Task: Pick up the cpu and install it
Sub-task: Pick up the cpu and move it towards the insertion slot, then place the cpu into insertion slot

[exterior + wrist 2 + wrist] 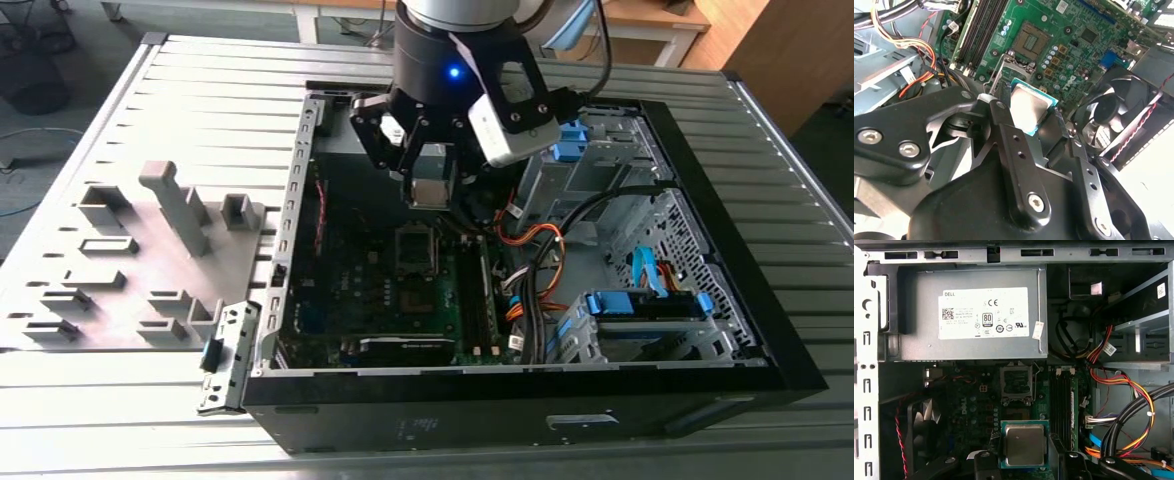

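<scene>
Between your gripper's (1033, 131) fingers (1004, 122) sits the cpu (1031, 106), pinched by two opposite edges with the jaws closed against it. Its silvery metal top and thin green border show plainly in both wrist views. You are holding the chip up in the air above the green motherboard (1079, 45), clear of everything beneath it. The open cpu socket (1015, 384) lies on the board apart from the chip, on the side toward the grey power supply (971, 312). The memory slots (1064, 400) run alongside the socket, and a black fan (1114, 117) stands close to the gripper on the other side. Your arm comes in from the far side in the exterior view, and its wrist points straight down into the open computer case (534, 385). Bundled cables (534, 260) fill the case toward the exterior view's right. A grey fixture tray (134, 260) rests on the slatted table (174, 80) at the exterior view's left.
</scene>
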